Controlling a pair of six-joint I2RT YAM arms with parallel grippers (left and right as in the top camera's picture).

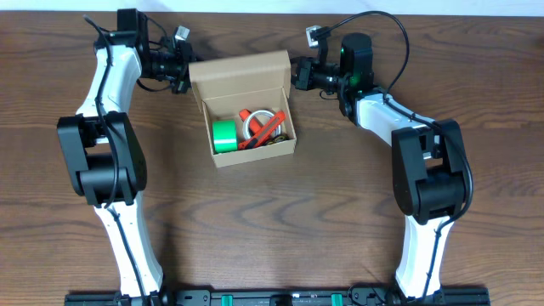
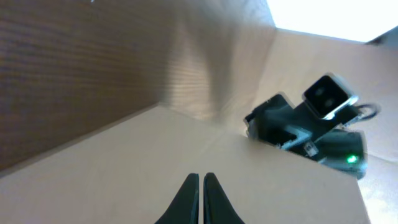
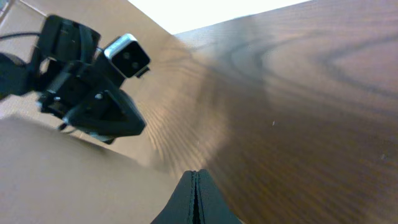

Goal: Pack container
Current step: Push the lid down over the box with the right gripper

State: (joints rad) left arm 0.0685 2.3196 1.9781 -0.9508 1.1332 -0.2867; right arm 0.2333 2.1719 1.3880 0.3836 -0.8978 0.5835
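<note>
The container (image 1: 255, 151) is seen near the middle of the desk (image 1: 272, 229), between the two arms, with its lid flap (image 1: 240, 71) raised at the far side. Inside it, a green tape roll (image 1: 224, 134) is stood at the left, and a white roll (image 1: 259, 121) with separate red tools is placed just beside it to the right; the smaller dark pieces under them cannot be made out. The left hand (image 1: 182, 76) is held at the left end of the flap, and in the left wrist view its fingers (image 2: 191, 193) are closed to a thin slit over the cardboard, with nothing gripped between them. The right hand (image 1: 297, 75) is held at the right end of the flap, and its fingers (image 3: 186, 196) are pressed fully together, likewise on nothing. Both hands appear to be touching the flap's edges, though this cannot be confirmed from these views.
</note>
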